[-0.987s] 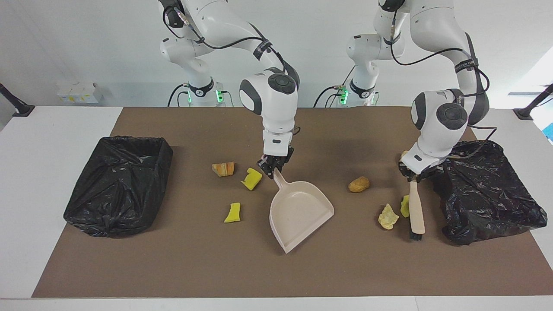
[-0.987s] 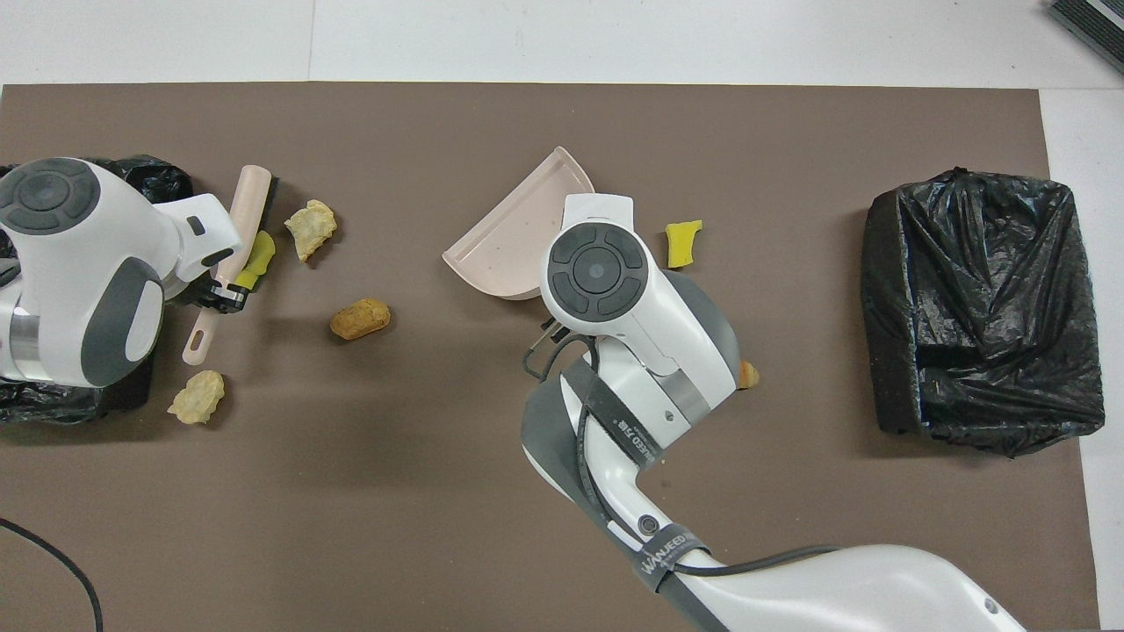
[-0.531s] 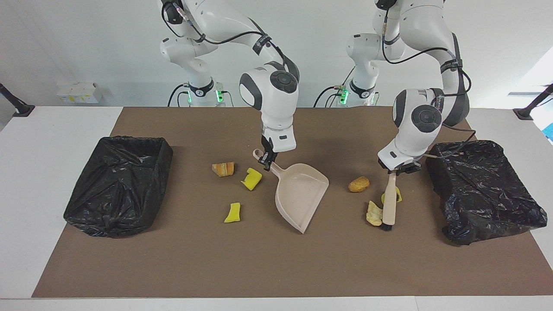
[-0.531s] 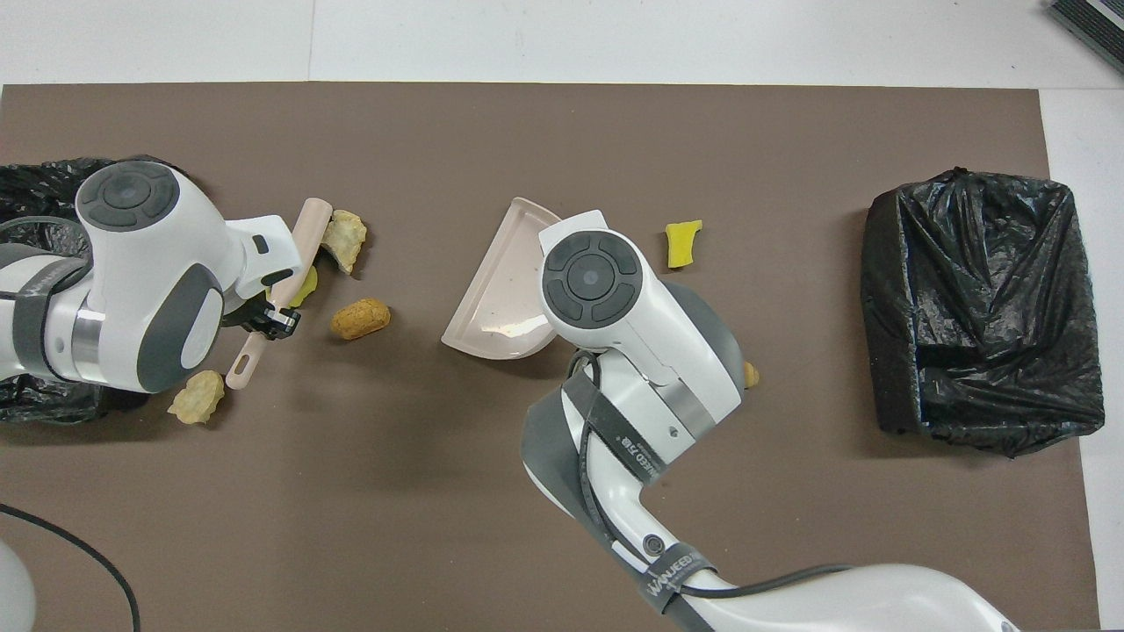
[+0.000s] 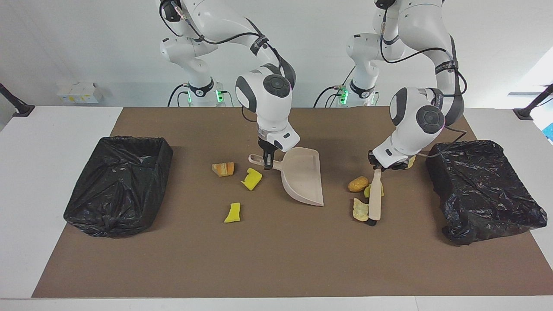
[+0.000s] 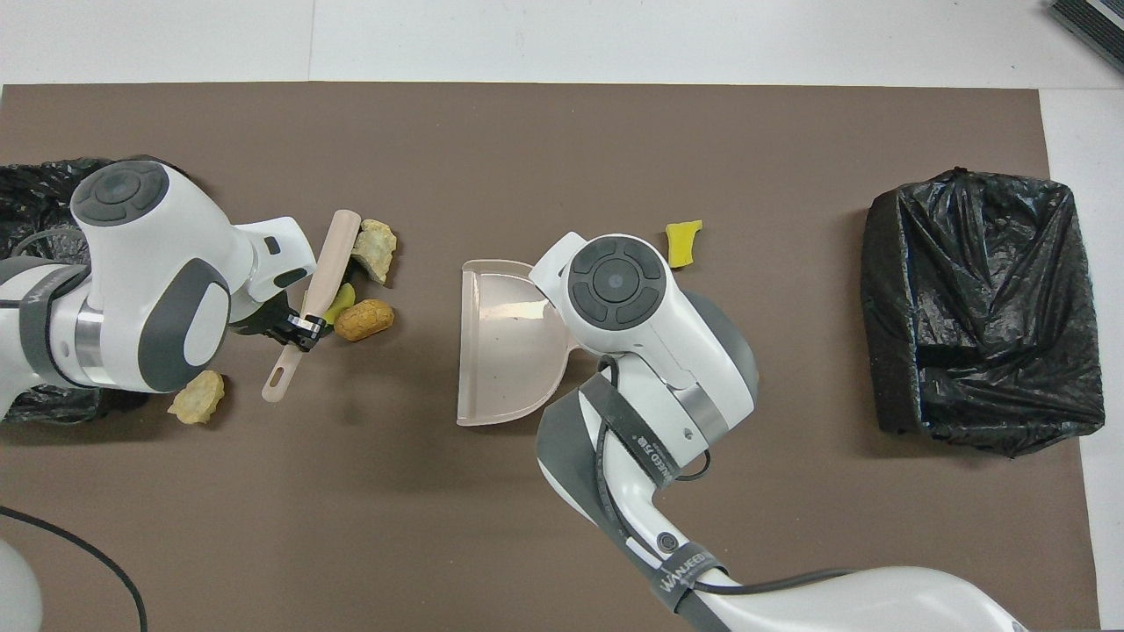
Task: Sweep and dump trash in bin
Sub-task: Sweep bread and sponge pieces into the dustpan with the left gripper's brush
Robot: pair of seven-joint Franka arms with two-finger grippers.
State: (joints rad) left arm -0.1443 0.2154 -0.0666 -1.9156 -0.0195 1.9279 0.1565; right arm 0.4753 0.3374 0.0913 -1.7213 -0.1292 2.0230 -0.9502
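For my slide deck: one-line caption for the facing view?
Left gripper sweeps brush against trash; right gripper holds dustpan.

On my desk (image 5: 65,125) the dustpan (image 5: 302,175) sits mid-mat (image 5: 276,259), with the brush (image 5: 375,201) toward the left arm's end, three trash chunks (image 5: 358,184) touching it. Three more chunks (image 5: 251,179) lie toward the right arm's end. A bin (image 5: 119,185) stands at each end.

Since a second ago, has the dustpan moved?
Yes. The dustpan, held by the right tool, has swung its open mouth toward the black bin bag at the left arm's end.
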